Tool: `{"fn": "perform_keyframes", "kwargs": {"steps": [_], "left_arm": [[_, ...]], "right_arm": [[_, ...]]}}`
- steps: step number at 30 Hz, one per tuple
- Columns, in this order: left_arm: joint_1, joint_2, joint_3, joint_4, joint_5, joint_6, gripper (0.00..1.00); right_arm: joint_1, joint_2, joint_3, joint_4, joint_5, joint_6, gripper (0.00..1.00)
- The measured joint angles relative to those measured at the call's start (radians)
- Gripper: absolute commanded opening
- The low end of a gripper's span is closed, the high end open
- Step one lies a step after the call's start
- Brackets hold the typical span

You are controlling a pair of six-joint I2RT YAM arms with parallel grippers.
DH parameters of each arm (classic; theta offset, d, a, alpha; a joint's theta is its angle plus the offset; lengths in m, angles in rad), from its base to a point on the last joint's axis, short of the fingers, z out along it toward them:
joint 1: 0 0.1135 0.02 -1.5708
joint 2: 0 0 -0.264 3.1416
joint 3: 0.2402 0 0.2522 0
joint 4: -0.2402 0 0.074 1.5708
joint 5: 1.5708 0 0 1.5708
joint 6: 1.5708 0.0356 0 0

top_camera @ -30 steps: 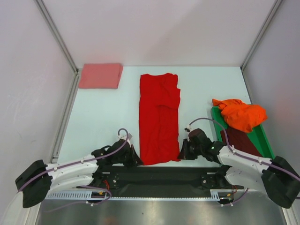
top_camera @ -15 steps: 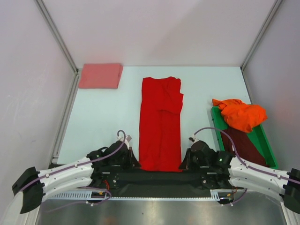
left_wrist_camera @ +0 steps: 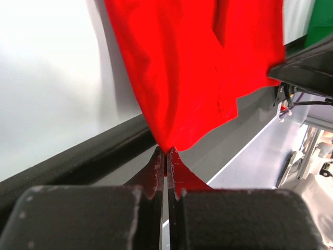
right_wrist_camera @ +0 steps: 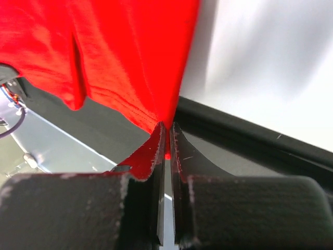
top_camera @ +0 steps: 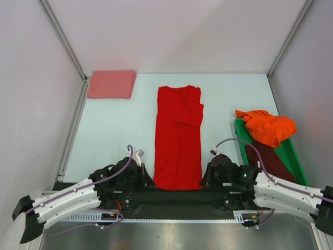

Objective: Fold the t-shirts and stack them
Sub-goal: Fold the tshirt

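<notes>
The bright red t-shirt (top_camera: 178, 136) lies stretched in a long, narrow strip down the middle of the pale worktop (top_camera: 112, 135), its sleeves folded inward and its near hem reaching the dark strip at the worktop's near edge. Both arms lie low at that edge, one on either side of the cloth. The left tool (left_wrist_camera: 165, 152) is closed tight on the near left corner of the red t-shirt, a pinch of fabric caught between its two dark fingers (left_wrist_camera: 154, 169). The right tool (right_wrist_camera: 167, 126) is clamped in the same way on the near right corner, with red cloth bunching at its tips. Between the two pinched corners the hem sags a little over the dark strip, as both wrist views show. At the far left corner of the worktop a salmon-pink t-shirt (top_camera: 111, 84) sits folded into a neat rectangle, well apart from the red one. To the right, a green bin (top_camera: 292, 157) holds a dark maroon t-shirt (top_camera: 268, 159) — and an orange t-shirt (top_camera: 268, 127) lies crumpled over the bin's far end, spilling past its rim.
</notes>
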Motion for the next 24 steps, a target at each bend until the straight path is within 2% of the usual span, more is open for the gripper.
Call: {"fn": "perform_keyframes", "kwargs": {"steps": [3, 6, 9, 15, 20, 24], "left_arm": [[0.000, 0.069, 0.052, -0.016, -0.005, 0.015, 0.00], [0.026, 0.179, 0.175, -0.041, -0.023, 0.058, 0.00], [0.120, 0.298, 0.320, -0.038, -0.009, 0.131, 0.00], [0.378, 0.548, 0.576, -0.011, 0.046, 0.311, 0.00], [0.470, 0.821, 0.771, -0.002, 0.086, 0.435, 0.00], [0.502, 0.995, 0.849, 0.016, 0.126, 0.480, 0.00]], "right_arm": [[-0.007, 0.039, 0.085, -0.043, 0.032, -0.031, 0.00], [-0.067, 0.125, 0.216, -0.071, 0.040, -0.094, 0.00], [-0.180, 0.255, 0.361, -0.070, 0.029, -0.184, 0.00], [-0.402, 0.489, 0.558, -0.063, -0.034, -0.384, 0.00], [-0.534, 0.690, 0.693, -0.046, -0.109, -0.507, 0.00], [-0.607, 0.833, 0.793, -0.021, -0.164, -0.572, 0.00]]}}
